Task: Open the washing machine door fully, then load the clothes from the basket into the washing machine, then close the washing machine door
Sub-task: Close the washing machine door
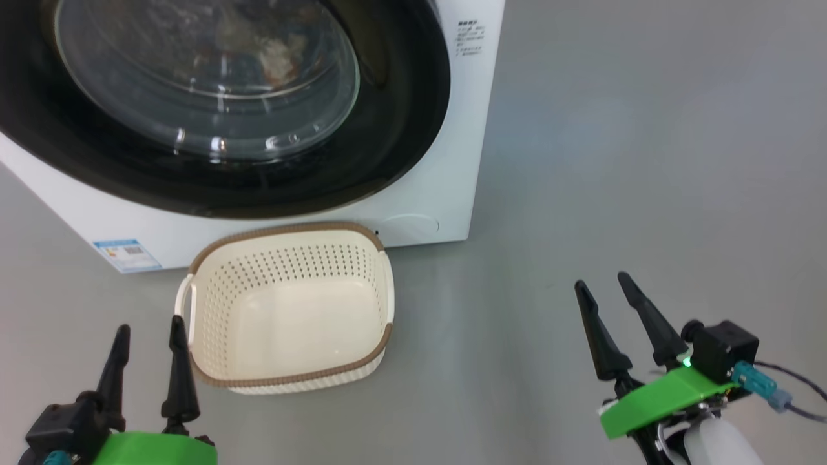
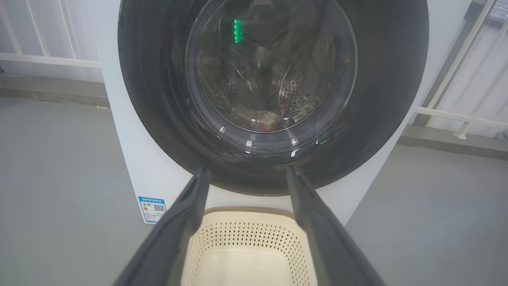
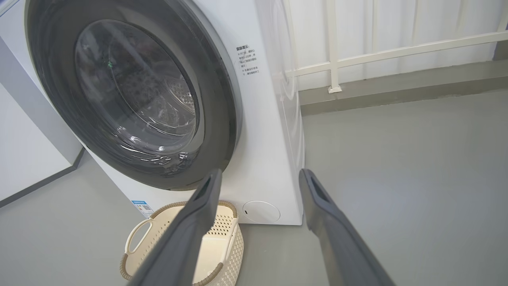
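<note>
The white washing machine (image 1: 446, 161) fills the upper left of the head view, its round black door (image 1: 400, 129) shut flat against the front. Through the glass window (image 2: 274, 67) I glimpse bits of clothes (image 2: 268, 119) low in the steel drum. The cream basket (image 1: 287, 307) with a brown rim sits on the floor in front of the machine, with nothing inside. My left gripper (image 1: 148, 329) is open just left of the basket's near corner. My right gripper (image 1: 604, 284) is open over bare floor to the right, well away from the basket.
Grey floor (image 1: 646, 161) stretches to the right of the machine. A blue label sticker (image 1: 126, 254) sits on the machine's lower front. A white railing (image 3: 377, 49) runs along the wall behind. A round drain cover (image 3: 261, 211) marks the machine's lower right corner.
</note>
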`<state>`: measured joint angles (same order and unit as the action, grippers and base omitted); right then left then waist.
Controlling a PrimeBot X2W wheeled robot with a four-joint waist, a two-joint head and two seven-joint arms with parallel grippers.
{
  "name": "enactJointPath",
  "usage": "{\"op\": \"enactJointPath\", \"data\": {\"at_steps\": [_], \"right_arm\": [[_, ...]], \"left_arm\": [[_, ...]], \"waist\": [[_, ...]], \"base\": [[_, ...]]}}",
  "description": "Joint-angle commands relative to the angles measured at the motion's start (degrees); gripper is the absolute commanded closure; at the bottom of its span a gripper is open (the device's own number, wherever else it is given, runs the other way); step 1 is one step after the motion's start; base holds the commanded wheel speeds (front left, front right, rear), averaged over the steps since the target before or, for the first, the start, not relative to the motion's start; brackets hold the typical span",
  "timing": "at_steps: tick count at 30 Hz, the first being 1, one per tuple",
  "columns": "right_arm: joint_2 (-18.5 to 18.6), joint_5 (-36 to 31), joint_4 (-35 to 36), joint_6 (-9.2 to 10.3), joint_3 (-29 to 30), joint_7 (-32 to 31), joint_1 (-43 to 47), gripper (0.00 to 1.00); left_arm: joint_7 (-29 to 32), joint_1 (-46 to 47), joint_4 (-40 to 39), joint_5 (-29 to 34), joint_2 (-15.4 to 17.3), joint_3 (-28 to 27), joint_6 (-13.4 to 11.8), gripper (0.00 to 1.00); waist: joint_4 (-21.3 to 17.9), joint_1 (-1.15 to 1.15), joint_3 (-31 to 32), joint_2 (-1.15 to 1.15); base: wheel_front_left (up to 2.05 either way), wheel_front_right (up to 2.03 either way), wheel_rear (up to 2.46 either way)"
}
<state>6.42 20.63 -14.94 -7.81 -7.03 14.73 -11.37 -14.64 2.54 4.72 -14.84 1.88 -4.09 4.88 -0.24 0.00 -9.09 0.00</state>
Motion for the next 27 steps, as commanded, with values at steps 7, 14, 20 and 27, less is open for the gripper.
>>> {"op": "enactJointPath", "data": {"at_steps": [7, 14, 20, 27], "right_arm": [[-1.14, -2.03, 3.59, 0.32, 0.32, 0.27, 4.53, 0.00], [-1.75, -2.30, 5.16, 0.32, 2.14, 0.27, 8.50, 0.00], [-2.05, -2.41, 5.80, 0.32, 2.65, 0.27, 10.25, 0.00], [-2.36, -3.01, 6.36, 0.32, 2.44, 0.27, 10.47, 0.00]], "left_arm": [[-0.36, -2.02, -2.83, 0.69, 0.99, -2.24, -0.22, 0.00], [-0.36, -5.55, -3.46, 1.02, 0.99, -2.14, -1.17, 0.00], [-0.36, -7.52, -3.86, 1.50, 0.99, -2.27, -1.37, 0.00], [-0.36, -8.48, -3.88, 1.66, 0.99, -2.01, -1.41, 0.00]], "waist": [[-1.23, 0.00, 4.24, 0.00], [-0.82, 0.00, 7.85, 0.00], [-0.56, 0.00, 9.05, 0.00], [-0.38, 0.00, 9.27, 0.00]], "base": [[0.00, 0.00, 0.00], [0.00, 0.00, 0.00], [0.00, 0.00, 0.00], [0.00, 0.00, 0.00]]}}
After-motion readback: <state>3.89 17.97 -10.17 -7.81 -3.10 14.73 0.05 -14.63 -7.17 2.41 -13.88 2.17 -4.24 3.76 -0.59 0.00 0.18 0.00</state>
